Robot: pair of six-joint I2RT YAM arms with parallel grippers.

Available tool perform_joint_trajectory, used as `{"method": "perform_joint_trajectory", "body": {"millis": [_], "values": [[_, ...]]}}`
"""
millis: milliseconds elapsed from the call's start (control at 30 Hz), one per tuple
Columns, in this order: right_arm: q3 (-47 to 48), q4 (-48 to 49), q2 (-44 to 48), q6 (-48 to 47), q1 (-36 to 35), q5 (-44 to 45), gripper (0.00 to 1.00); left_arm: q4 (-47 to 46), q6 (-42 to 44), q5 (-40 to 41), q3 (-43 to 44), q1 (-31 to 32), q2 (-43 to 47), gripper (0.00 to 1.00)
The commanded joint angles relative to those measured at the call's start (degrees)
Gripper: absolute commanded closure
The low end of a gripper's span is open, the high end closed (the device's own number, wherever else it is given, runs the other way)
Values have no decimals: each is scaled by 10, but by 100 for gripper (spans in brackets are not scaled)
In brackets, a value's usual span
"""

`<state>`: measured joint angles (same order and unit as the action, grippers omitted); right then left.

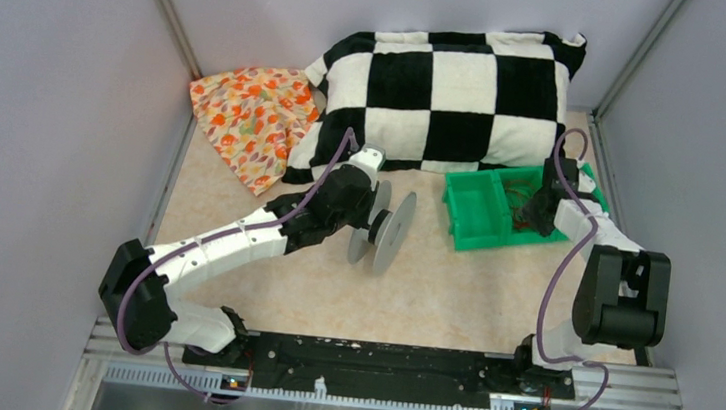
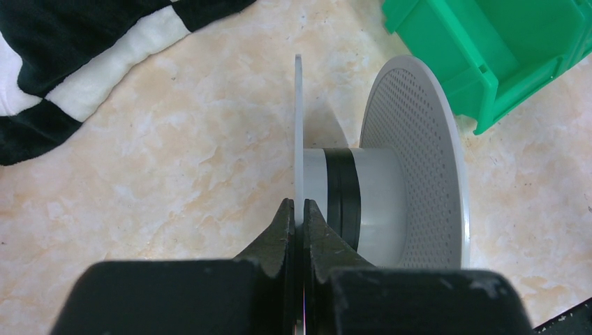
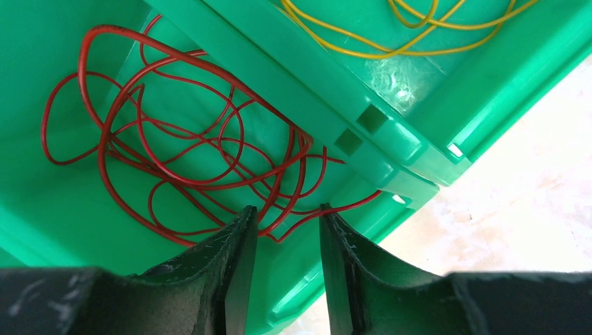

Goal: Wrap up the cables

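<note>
Left gripper [image 2: 298,211] pinched shut, left arm [image 1: 235,238] outstretched; right gripper [image 3: 287,215] parted, apparently angled downward.

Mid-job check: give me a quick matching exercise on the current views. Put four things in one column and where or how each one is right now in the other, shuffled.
Things
1. red cables
2. yellow cables
3. grey spool
4. right gripper

Place or state
A. held by one flange in the shut left gripper
B. open, over the green bin
C. tangled in the bin section below the right gripper's fingers
D. in the neighbouring section, past the dividing wall

Pairs: 1-C, 2-D, 3-A, 4-B
</note>
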<state>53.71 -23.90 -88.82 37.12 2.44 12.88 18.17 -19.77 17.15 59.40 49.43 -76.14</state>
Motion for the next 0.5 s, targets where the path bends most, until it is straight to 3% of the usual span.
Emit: {"method": "perform_joint_trajectory", "body": {"millis": [0, 67, 100, 333, 467], "values": [[19, 24, -10, 2, 1, 23, 75, -12, -3, -8, 13, 0, -2, 100], [35, 11, -2, -8, 1, 27, 98, -7, -5, -7, 13, 0, -1, 100], [45, 2, 5, -13, 1, 26, 100, -5, -6, -6, 13, 0, -1, 100], [157, -64, 124, -54, 1, -7, 100, -19, -19, -19, 13, 0, -12, 100], [261, -105, 149, -61, -1, -51, 100, -19, -35, -16, 29, 0, -29, 100]]}}
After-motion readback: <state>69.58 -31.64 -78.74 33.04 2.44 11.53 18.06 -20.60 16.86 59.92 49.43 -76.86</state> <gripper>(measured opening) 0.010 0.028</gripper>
